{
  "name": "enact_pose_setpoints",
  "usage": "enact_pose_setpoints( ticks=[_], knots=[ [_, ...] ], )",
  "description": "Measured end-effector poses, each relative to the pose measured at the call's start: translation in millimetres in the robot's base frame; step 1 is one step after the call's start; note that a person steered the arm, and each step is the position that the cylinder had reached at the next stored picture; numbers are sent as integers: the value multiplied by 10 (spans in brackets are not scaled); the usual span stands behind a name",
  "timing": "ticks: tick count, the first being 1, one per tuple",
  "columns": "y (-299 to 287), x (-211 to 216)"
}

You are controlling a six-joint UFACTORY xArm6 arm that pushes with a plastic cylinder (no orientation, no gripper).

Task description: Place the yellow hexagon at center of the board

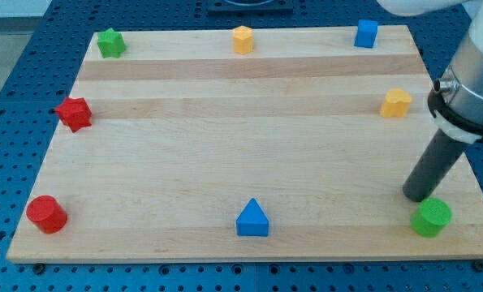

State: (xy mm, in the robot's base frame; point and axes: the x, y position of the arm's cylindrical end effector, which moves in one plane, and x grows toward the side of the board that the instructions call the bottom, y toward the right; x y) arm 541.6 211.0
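Observation:
A yellow block that looks like a hexagon [242,39] sits near the board's top edge, at the middle. A second yellow block [395,103] lies near the right edge; its shape is less clear. My tip [420,197] rests on the wooden board [241,138] at the bottom right. It is just above and left of a green cylinder [431,217], close to it or touching. The tip is far from both yellow blocks.
A green star [109,42] is at the top left and a blue cube [366,33] at the top right. A red star [75,113] is at the left edge, a red cylinder [46,214] at the bottom left, and a blue triangle [252,219] at the bottom middle.

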Motion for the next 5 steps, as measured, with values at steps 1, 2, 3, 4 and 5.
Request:
enact_pose_setpoints(
  ticks=[1, 2, 3, 4, 5],
  knots=[
    [4, -118],
    [-342, -292],
    [-880, -778],
    [-870, -1302],
    [-707, -1891]
  ],
)
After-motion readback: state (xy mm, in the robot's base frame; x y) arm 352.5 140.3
